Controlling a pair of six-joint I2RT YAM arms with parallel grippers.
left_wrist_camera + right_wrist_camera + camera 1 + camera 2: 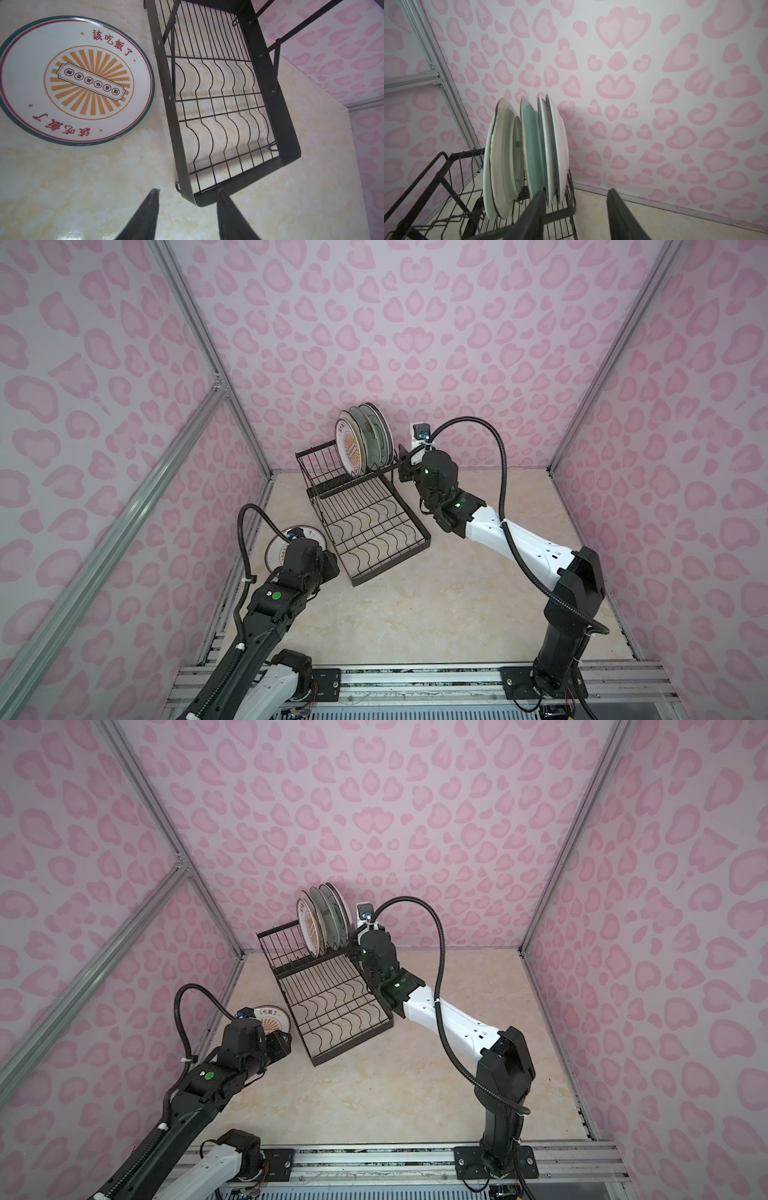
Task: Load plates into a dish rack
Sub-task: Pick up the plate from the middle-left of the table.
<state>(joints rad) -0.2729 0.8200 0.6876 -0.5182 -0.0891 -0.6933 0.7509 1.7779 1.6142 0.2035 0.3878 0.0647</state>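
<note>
The black wire dish rack point(390, 562) point(353, 1046) stands at the back middle of the table. Several plates point(353, 448) point(309, 925) point(502, 158) stand on edge in its raised tier. Its lower tray point(288, 133) with wavy dividers holds nothing. A white plate with an orange sunburst point(76, 81) point(274, 549) point(272, 1017) lies flat on the table left of the rack, partly hidden by my left arm in both top views. My left gripper point(189, 190) hovers open and empty to the left of the tray's near corner. My right gripper point(576, 190) is open and empty beside the raised tier's right end.
Pink patterned walls with aluminium frame posts point(216, 377) close in the table on three sides. The rack's back corner sits near the rear wall. The marbled tabletop point(457, 605) stretches in front of and right of the rack. Both arm bases sit on the front rail point(415, 680).
</note>
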